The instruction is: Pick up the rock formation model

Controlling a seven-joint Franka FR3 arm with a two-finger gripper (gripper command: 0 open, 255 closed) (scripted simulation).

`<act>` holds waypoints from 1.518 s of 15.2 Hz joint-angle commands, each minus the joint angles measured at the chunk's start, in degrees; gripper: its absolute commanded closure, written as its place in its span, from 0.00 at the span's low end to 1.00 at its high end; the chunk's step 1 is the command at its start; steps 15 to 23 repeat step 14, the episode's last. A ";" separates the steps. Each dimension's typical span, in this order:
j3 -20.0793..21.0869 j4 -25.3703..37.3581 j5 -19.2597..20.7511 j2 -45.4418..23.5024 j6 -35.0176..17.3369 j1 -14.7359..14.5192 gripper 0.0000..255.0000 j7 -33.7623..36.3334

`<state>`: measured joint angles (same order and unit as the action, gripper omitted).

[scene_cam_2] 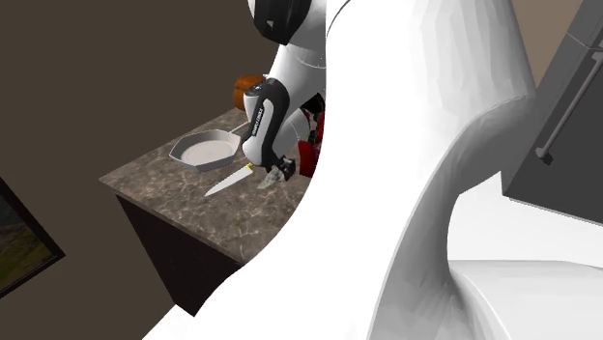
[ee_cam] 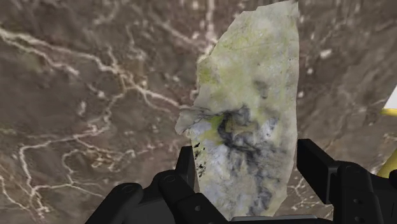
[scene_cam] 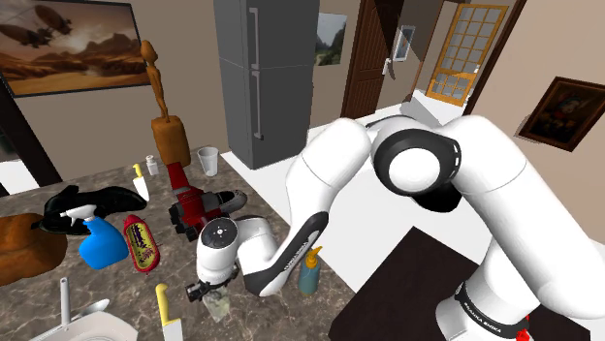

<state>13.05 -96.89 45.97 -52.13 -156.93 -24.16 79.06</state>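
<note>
Black fingers (ee_cam: 315, 162) of my gripper (ee_cam: 245, 162) stand apart astride the pale, mossy rock (ee_cam: 254, 102). It lies directly ahead on the brown marbled counter (ee_cam: 83, 95), long axis running away from the hand; I judge it not yet clasped. A grey fridge (scene_cam: 262, 77) stands beyond.
</note>
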 commanded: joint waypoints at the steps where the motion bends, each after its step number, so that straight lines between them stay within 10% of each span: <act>1: 0.60 -0.81 -0.43 1.30 0.59 0.54 1.00 -0.56; 23: 4.27 -4.46 -3.52 8.47 4.56 3.27 1.00 -3.68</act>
